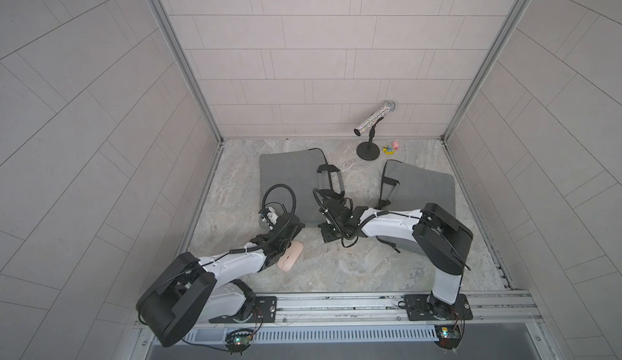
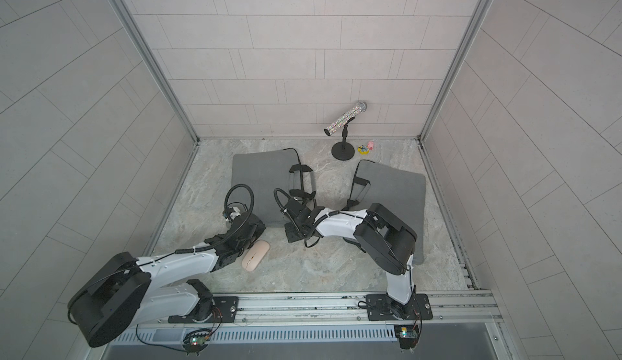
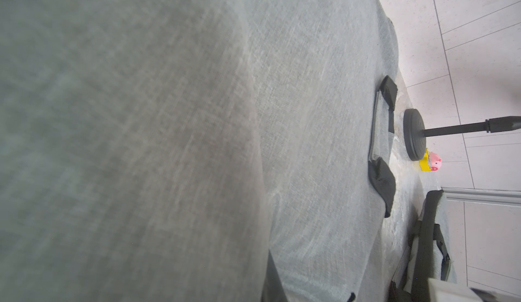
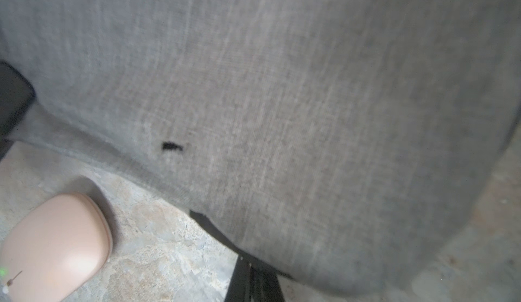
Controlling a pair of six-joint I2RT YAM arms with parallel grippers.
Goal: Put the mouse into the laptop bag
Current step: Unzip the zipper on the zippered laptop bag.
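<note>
The mouse point(image 1: 291, 255) is seen lying flat on the table point(image 1: 353, 267), low and left of centre in both top views, just beside the left arm's wrist and held by nothing. The laptop bag point(image 1: 289, 176) is spread above it, mid-frame, with a second grey bag point(image 1: 420, 186) off to the right. Both claws are placed at the near edge of the first bag. The left gripper point(image 1: 298, 225) is tucked at its lower left corner, the right gripper point(image 1: 328, 235) at its lower right corner. Both are taken to be closed, though the fingers themselves are hidden under the wrists. Grey cloth fills both wrist views at very close range, so a pinch on the bag's edge is suspected, but it cannot be confirmed. In the right wrist view the mouse point(image 4: 53, 247) is caught at lower left, close to the bag's hem. It is judged to be light, hard and smooth-shelled, so it could easily be squirted out of a pinch. It would best be taken across its narrow width, on the two long sides, near the middle. The bag is judged soft and floppy, so its mouth would have to be held up while the mouse is slid in. A microphone on a stand point(image 1: 373, 119) and a small toy point(image 1: 392, 148) are left at the back, well apart from the action.
</note>
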